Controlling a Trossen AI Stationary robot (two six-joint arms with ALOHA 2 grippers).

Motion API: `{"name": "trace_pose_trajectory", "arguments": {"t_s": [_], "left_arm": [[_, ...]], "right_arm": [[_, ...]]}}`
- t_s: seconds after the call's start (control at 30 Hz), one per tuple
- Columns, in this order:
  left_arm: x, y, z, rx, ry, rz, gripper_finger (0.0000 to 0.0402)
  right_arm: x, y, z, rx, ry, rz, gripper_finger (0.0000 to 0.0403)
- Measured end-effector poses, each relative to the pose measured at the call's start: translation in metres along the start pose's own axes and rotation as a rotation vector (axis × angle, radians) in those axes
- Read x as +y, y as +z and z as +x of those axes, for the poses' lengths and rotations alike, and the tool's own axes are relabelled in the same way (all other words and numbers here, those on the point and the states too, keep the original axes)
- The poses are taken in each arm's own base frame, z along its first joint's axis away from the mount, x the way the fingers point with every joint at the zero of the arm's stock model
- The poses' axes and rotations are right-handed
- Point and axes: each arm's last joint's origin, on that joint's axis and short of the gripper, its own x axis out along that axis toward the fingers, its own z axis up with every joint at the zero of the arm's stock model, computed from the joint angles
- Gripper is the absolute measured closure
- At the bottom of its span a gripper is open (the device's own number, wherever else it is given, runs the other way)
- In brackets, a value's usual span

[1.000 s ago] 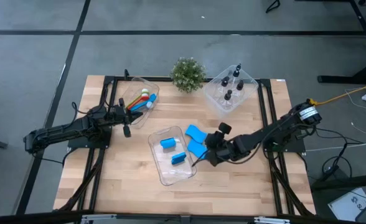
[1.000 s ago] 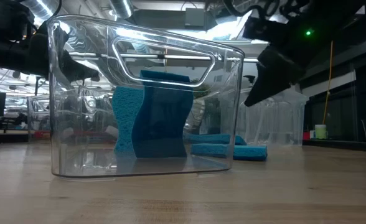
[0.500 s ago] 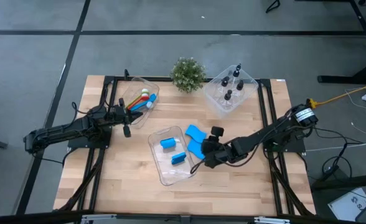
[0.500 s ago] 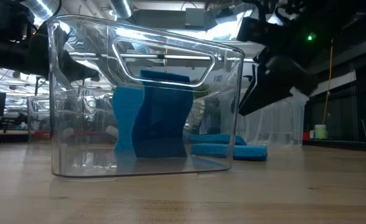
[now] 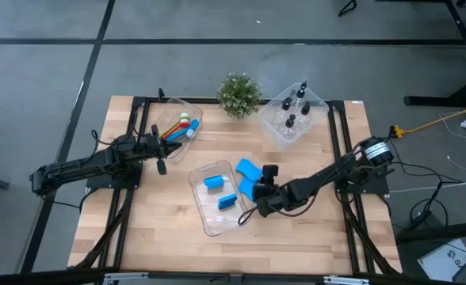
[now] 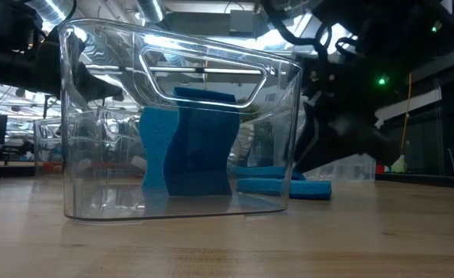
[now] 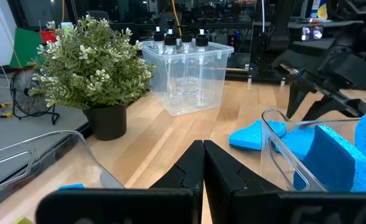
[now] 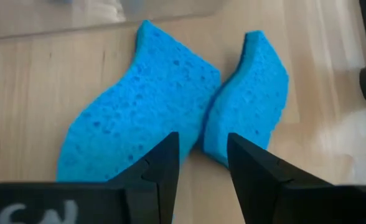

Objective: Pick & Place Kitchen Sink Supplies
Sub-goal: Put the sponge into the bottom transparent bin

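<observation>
While the right gripper [image 8: 198,163] is hovering, jaws part-open and empty, over two sponges [image 8: 170,106] just beside the bin [image 5: 204,222] | sponges: light, soft, squashy; pinch across narrow middle | left gripper [image 7: 203,163]: closed, idling at table's left side

I see bright blue sponges [image 5: 247,176] beside the clear bin [image 5: 217,218], and a green plant [image 5: 238,93] behind it.

Left arm's parked flat along the table's left side, its left gripper [image 5: 161,158] pinched fully closed, holding nothing. Right arm's stretched low across toward the middle, wrist angled down, right gripper [image 5: 254,201] with its 2 fingers [image 8: 160,163] partly apart.
</observation>
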Motion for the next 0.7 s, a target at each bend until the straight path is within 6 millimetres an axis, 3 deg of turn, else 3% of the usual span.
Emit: {"name": "trace_pose_trajectory", "arguments": {"t_s": [0.3, 0.53, 0.7], "left_arm": [[0.000, 0.000, 0.000, 0.000, 0.000, 0.000, 0.0400], [0.000, 0.000, 0.000, 0.000, 0.000, 0.000, 0.0400], [0.000, 0.000, 0.000, 0.000, 0.000, 0.000, 0.0400]], "right_arm": [[-0.009, 0.000, 0.016, 0.024, -0.026, -0.003, 0.0270], [-0.011, -0.014, 0.025, 0.042, -0.012, 0.039, 0.0271], [-0.010, -0.015, 0.027, 0.018, -0.007, 0.049, 0.0307]]}}
